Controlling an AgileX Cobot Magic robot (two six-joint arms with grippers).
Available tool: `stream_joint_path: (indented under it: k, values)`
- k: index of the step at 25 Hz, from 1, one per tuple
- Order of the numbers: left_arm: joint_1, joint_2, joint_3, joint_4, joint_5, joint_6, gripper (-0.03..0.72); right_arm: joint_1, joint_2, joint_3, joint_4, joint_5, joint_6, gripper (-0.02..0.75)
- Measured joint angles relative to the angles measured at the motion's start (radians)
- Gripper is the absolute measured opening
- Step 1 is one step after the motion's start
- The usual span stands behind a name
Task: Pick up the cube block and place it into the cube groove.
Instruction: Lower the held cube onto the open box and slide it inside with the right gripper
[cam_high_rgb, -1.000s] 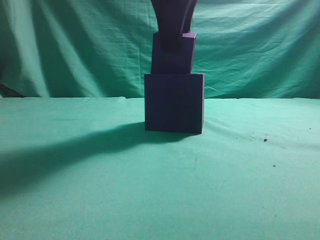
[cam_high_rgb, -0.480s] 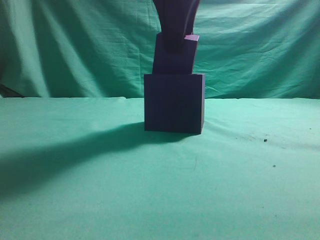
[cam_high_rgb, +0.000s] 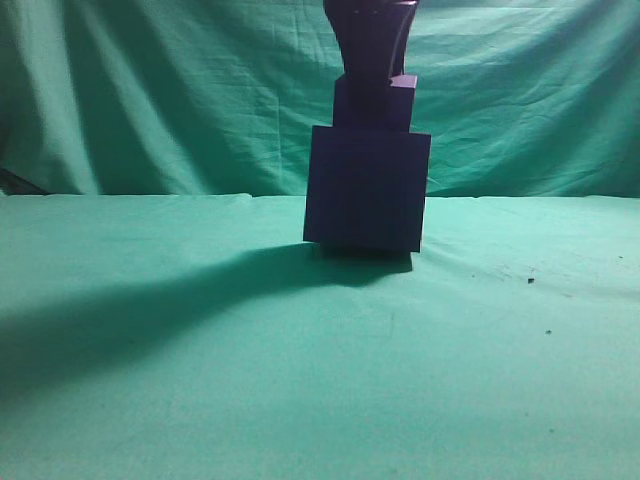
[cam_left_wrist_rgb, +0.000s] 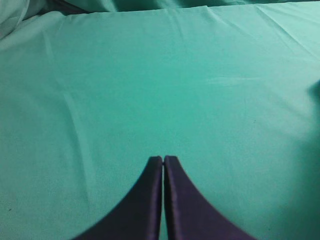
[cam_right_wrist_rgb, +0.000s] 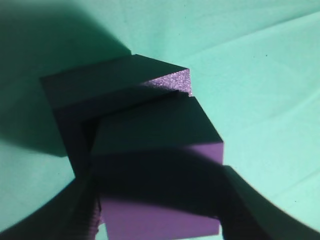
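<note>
While pinching the cube block (cam_high_rgb: 375, 102), right gripper (cam_high_rgb: 372, 70) hangs vertically over cube groove (cam_high_rgb: 366, 190).

Dim, green-tinted frames. The cube groove (cam_high_rgb: 366, 188) casts a long shadow leftward — light seemingly from the right. Right wrist view is soft and murky.

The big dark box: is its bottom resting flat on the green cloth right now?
No. The exterior view shows the big dark box tilted, its left bottom edge apparently lifted off the green cloth.
</note>
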Motion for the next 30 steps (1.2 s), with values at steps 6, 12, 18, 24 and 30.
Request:
stream_joint_path:
  k: [6,12,18,24,30]
  values:
    - [0.0,0.0,0.0,0.0,0.0,0.0,0.0,-0.002,0.0,0.0,0.013,-0.002,-0.004,0.423]
    - [0.0,0.0,0.0,0.0,0.0,0.0,0.0,-0.002,0.0,-0.005,0.059,0.011,-0.038,0.423]
    - [0.0,0.0,0.0,0.0,0.0,0.0,0.0,-0.002,0.0,-0.005,0.07,0.015,-0.066,0.423]
    - [0.0,0.0,0.0,0.0,0.0,0.0,0.0,-0.006,0.007,-0.004,0.136,0.035,-0.096,0.423]
    - [0.0,0.0,0.0,0.0,0.0,0.0,0.0,-0.006,0.04,0.003,0.183,0.043,-0.106,0.423]
